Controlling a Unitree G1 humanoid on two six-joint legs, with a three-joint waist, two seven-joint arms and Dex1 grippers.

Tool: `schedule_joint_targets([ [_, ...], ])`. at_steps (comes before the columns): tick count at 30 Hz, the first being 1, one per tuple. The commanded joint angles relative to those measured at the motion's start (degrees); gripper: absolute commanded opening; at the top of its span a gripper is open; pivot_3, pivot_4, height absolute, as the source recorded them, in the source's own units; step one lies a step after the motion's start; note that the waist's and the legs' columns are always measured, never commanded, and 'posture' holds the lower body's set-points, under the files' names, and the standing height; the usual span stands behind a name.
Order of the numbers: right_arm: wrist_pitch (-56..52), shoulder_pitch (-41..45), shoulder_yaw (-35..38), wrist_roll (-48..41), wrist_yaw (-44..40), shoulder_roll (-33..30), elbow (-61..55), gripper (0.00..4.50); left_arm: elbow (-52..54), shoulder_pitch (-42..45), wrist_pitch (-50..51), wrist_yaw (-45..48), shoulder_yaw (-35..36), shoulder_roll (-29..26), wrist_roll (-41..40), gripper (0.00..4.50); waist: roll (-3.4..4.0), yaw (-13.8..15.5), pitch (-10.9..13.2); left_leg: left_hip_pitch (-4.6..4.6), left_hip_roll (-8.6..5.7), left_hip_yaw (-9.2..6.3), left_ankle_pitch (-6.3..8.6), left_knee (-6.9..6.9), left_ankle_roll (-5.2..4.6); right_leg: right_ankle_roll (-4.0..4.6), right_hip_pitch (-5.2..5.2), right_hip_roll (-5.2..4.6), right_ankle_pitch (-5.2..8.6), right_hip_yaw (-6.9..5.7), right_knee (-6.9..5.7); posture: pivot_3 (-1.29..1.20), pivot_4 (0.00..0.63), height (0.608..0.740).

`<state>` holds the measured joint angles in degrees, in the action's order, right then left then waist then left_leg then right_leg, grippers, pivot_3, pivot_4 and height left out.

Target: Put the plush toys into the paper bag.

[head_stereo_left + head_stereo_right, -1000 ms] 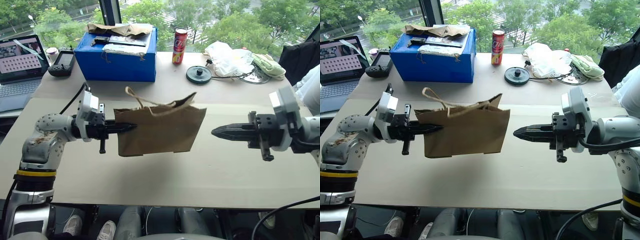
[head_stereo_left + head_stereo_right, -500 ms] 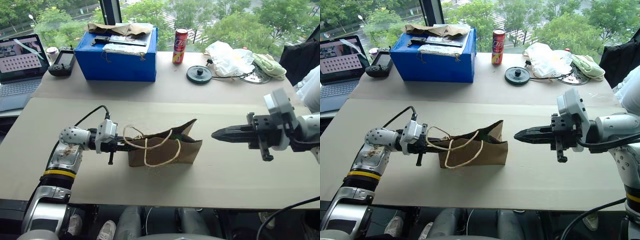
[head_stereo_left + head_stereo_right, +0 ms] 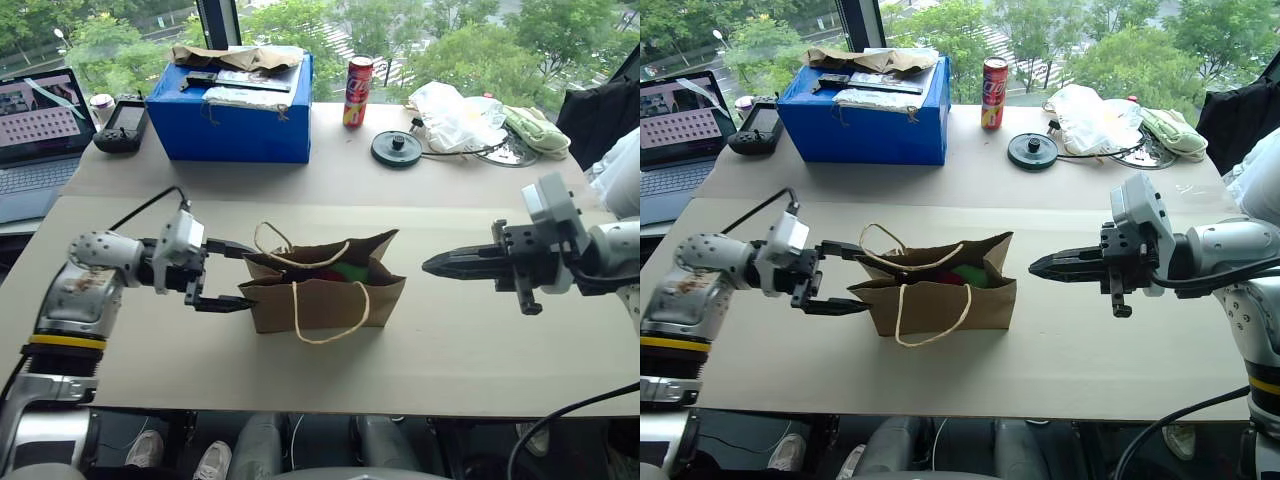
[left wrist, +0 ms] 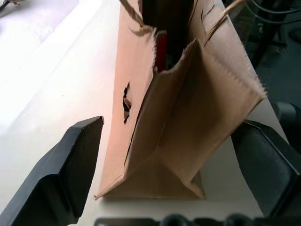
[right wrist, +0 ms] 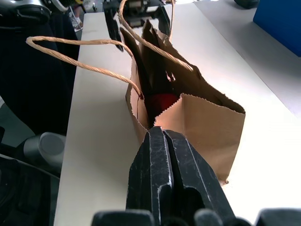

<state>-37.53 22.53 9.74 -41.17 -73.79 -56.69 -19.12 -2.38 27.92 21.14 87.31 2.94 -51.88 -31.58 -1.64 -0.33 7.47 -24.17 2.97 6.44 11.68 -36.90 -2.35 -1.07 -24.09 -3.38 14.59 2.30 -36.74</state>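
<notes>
The brown paper bag (image 3: 325,295) stands upright on the table with its mouth open and its twine handles loose. Inside it I see the plush toys, a red one (image 5: 162,101) and a bright green one (image 3: 350,270). My left gripper (image 3: 238,277) is open at the bag's left end. Its fingers (image 4: 66,174) straddle that end with a gap on each side. My right gripper (image 3: 430,267) is shut and empty. It hangs level a short way right of the bag, pointing at it.
Along the far side stand a blue box (image 3: 235,115) with crumpled paper on top, a red can (image 3: 357,92), a black round disc (image 3: 397,148), a white plastic bag (image 3: 455,115) and a pale green cloth (image 3: 535,130). A laptop (image 3: 35,125) sits at far left.
The left gripper held the bag in the air, lowered it onto the table, then opened and began to draw back to the left. The bag now stands free. The right gripper stayed put.
</notes>
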Motion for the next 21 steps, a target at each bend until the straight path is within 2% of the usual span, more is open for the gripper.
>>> schedule_joint_targets([
  [1,2.09,1.51,0.63,0.40,-0.73,-0.74,0.15,0.00,3.73,3.61,10.72,-1.85,4.73,-3.00,-7.31,4.46,0.01,0.02,0.01,0.01,-0.01,0.00,0.00,-0.01,0.00,-0.01,0.01,0.00,0.00,0.00,0.00,0.00,0.150,0.739],
  [7,2.95,2.60,-0.46,1.18,-0.93,-0.22,1.17,0.00,4.80,5.70,17.31,-5.02,7.19,-3.63,-10.69,4.46,0.01,0.13,0.01,0.01,-0.06,0.02,0.00,-0.03,0.00,-0.02,0.03,0.00,0.01,0.00,0.01,0.00,0.150,0.739],
  [21,3.58,4.43,-2.46,2.06,-0.60,0.56,2.27,0.00,4.89,5.04,15.95,-6.93,6.91,-3.00,-9.88,4.46,0.02,0.18,0.01,0.00,-0.07,0.06,0.00,-0.03,0.00,0.00,0.00,0.03,0.02,0.01,0.00,0.00,0.150,0.739],
])
